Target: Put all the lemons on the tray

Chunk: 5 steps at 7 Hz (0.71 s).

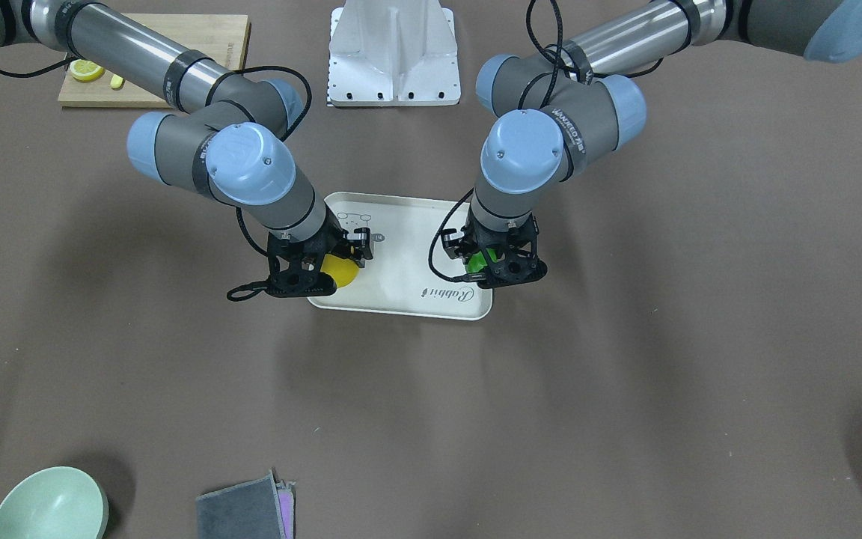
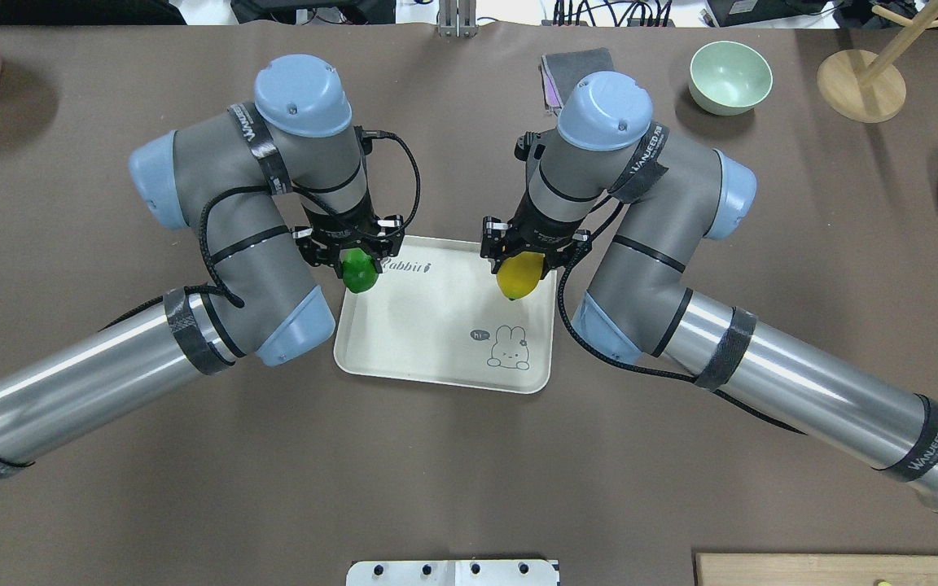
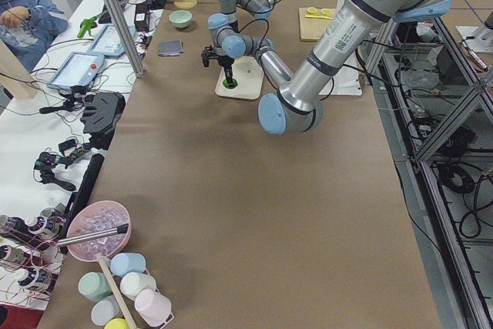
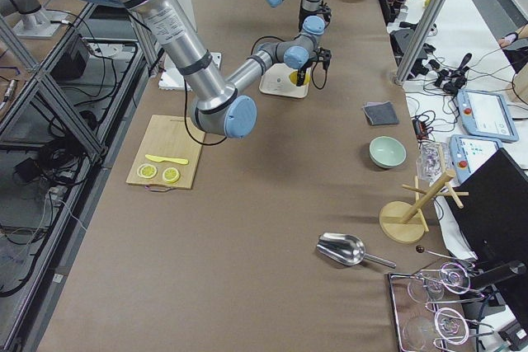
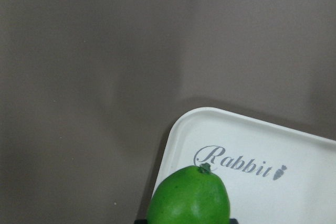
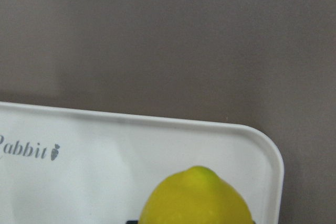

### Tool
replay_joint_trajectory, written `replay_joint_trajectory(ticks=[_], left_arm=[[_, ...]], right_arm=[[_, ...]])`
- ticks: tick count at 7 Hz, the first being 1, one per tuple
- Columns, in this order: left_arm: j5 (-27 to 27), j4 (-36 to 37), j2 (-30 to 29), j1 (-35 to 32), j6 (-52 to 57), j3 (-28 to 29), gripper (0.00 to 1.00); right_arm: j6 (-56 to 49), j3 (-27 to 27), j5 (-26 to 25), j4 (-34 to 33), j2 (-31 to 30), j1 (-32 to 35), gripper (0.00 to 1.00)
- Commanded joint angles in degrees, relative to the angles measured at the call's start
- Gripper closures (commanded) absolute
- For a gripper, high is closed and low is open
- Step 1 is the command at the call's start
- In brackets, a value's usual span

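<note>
Your left gripper (image 2: 357, 267) clamps the green lemon (image 2: 361, 279), right gripper (image 2: 521, 271) the yellow lemon (image 2: 518, 279), at upper corners of the tray (image 2: 428, 334).

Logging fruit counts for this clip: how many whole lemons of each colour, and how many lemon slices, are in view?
Bright yellow whole lemon: 1
Glossy green whole lemon: 1
Thin round yellow lemon slices: 2
Total: 4
</note>
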Motion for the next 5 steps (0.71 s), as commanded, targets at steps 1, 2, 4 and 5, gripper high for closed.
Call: replay_joint_trajectory(ticks=[1, 2, 4, 5], left_arm=[[1.3, -2.7, 1.3, 3.0, -3.4, 0.0, 1.00], [1.3, -3.3, 1.5, 3.0, -3.4, 0.1, 1.00], [1.3, -3.4, 1.5, 3.0, -3.3, 0.0, 0.47], [1.3, -3.4, 1.5, 3.0, -3.3, -0.2, 0.02]], right_arm=[[0.3, 0.0, 0.3, -0.1, 0.0, -0.2, 0.70], [0.4, 0.0, 0.2, 0.0, 0.0, -0.2, 0.01], [0.9, 0.1, 0.2, 0.0, 0.0, -0.2, 0.00], [0.9, 0.1, 0.3, 0.1, 0.0, 0.3, 0.00]])
